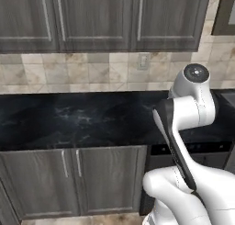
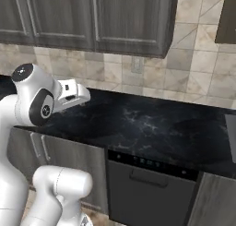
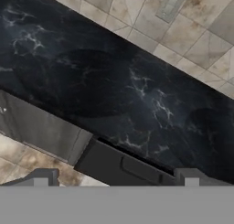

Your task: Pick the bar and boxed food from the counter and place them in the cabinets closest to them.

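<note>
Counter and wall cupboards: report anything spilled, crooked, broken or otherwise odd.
Nothing stands out. The counter shows no spill or damage on its black marble top, and the wall cupboards hang with doors shut and handles straight. The gripper is open and holds nothing. The wall plate sits square on the tiles.

We see the wall cupboards only in their lower part — the top edge of both base views cuts their doors off — and a dark panel at the upper right is cropped too closely for us to tell what it is. Our arm hides a stretch of the counter and of the dark appliance front under it in the left base view, and the counter runs out of frame on both sides. In the hand view the finger tips are cut to stubs by the grey band, and the wall plate on the tiles is too blurred to read — switch or socket, we cannot tell.
</note>
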Robot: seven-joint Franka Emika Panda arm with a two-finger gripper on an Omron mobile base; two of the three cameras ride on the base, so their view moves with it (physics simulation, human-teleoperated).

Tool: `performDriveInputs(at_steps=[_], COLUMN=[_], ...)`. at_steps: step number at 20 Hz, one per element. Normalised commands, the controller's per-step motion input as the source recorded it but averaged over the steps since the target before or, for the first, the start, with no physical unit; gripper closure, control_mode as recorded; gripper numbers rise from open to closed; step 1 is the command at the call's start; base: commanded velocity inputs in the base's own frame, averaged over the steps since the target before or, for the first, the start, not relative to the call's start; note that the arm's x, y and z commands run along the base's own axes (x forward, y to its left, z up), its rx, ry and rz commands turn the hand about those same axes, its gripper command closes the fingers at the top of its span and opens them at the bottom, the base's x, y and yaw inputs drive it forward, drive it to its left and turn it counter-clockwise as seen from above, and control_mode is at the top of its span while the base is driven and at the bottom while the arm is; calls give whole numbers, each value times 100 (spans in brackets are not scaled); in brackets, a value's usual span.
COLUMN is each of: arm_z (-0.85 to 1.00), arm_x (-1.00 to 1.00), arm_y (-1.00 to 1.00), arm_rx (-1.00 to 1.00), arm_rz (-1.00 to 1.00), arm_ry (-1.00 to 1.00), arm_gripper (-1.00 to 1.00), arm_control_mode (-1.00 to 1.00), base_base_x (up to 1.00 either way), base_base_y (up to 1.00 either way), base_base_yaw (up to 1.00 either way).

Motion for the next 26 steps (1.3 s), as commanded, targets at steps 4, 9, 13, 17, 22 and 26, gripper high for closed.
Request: performDriveInputs(at_steps=[4,9,13,17,22,26], arm_z=[0,0,0,0,0,0], arm_x=[0,0,0,0,0,0], arm_y=[0,0,0,0,0,0], arm_rx=[0,0,0,0,0,0], arm_rz=[0,0,0,0,0,0], arm_ry=[0,0,0,0,0,0], arm_gripper=[-100,-100,-100,-100,-100,-100], arm_control_mode=[100,100,100,100,100,100], base_base_x=[-6,-6,-6,-5,-6,-6], base_base_y=[-6,-5,-3,-5,-9,-8], base_base_yaw=[-34,-34,-33,-33,-34,-34])
